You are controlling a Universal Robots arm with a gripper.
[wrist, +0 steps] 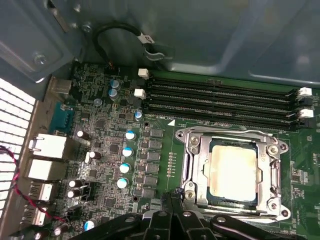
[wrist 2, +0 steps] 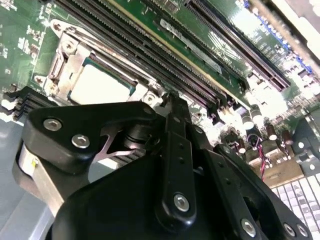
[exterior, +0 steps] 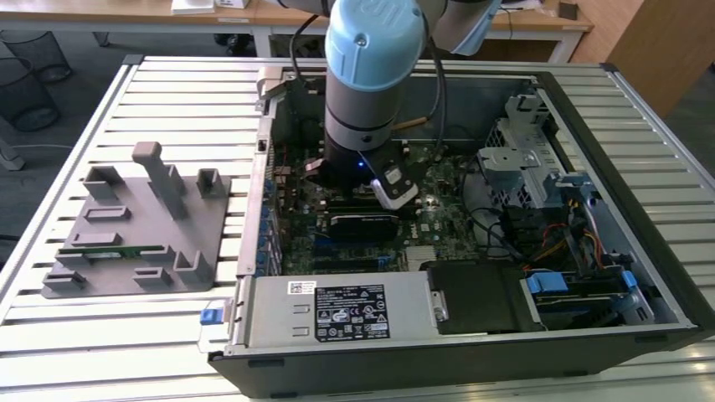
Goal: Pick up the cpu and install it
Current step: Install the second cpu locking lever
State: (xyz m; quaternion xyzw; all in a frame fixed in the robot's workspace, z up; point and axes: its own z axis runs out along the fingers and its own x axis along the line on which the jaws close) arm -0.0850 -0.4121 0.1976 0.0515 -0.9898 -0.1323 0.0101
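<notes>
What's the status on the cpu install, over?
Gripper down inside the computer case, fingers closed together, holding nothing. Cpu already seated in the motherboard socket. Nothing on top of it.

Cpu (wrist: 233, 171) in mobo socket (wrist: 196, 150).

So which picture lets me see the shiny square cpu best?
The first wrist view: the cpu lies flat inside its metal socket frame, with its whole top showing. In the second wrist view the cpu is partly hidden behind the gripper. In the exterior view the arm hangs over that part of the motherboard.
</notes>
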